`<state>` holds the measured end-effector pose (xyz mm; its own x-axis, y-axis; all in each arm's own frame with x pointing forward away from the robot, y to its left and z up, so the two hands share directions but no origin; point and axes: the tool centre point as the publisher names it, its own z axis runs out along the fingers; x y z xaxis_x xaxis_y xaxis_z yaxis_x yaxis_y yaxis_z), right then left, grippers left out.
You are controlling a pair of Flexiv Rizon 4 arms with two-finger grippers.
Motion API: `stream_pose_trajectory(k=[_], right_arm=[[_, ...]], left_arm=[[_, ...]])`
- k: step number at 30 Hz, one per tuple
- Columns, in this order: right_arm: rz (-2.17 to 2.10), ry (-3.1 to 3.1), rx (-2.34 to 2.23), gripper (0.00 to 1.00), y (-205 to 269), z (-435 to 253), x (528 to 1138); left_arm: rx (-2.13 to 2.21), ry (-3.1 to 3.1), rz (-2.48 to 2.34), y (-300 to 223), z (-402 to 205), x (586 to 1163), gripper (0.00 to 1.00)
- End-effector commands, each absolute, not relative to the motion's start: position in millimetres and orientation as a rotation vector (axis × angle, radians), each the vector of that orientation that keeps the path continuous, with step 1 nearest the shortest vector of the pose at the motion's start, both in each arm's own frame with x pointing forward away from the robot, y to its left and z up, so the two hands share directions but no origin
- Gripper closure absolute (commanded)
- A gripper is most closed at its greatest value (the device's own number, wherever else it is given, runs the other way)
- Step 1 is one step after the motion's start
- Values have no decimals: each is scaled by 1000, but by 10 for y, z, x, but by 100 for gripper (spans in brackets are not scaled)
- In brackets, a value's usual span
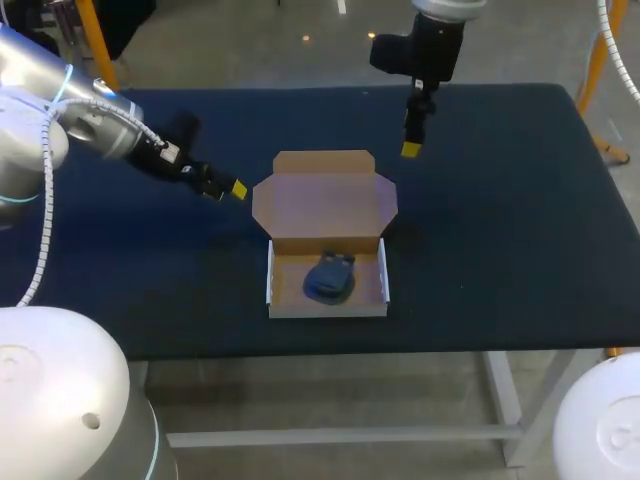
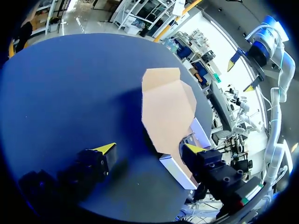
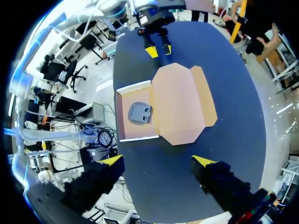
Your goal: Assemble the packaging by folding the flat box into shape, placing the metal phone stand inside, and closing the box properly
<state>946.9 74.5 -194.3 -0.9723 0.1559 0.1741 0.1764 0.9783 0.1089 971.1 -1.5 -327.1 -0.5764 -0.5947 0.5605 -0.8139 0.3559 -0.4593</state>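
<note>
Table (image 1: 520, 250) dark, carrying box (image 1: 327, 310) near front edge: tray formed, lid (image 1: 325, 205) folded open behind. Phone stand (image 1: 329, 278) already inside tray. Left jaws open, empty, near lid's left flap; right jaws open, empty, beyond its right rear corner. Advised: raise lid from rear edge, fold forward, tuck side flaps inward, steady tray.

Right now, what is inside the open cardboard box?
Only the dark phone stand lies inside the box, on its floor. The lid lies open behind it. The part of the floor under the stand is covered, so I cannot see it.
</note>
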Motion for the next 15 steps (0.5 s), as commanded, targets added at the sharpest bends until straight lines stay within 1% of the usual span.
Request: stream_pose_trajectory(k=[1, 3, 8, 11, 15], right_arm=[[-158, -2947, -239, 0, 802, -1931, 9507], [-158, -2945, -235, 0, 817, -1936, 9509], [-156, -2941, -231, 0, 847, -1941, 9515], [-154, -2938, -227, 0, 866, -1941, 9516], [-149, -2934, -224, 0, 878, -1941, 9515]], left_arm=[[1223, -2305, 1065, -70, -3407, 9812, 11], [1209, -2300, 1073, -111, -3445, 9840, 19], [1198, -2278, 1073, -205, -3533, 9921, 16], [1181, -2271, 1083, -262, -3578, 9958, 17], [1168, -2260, 1089, -324, -3598, 9984, 16]])
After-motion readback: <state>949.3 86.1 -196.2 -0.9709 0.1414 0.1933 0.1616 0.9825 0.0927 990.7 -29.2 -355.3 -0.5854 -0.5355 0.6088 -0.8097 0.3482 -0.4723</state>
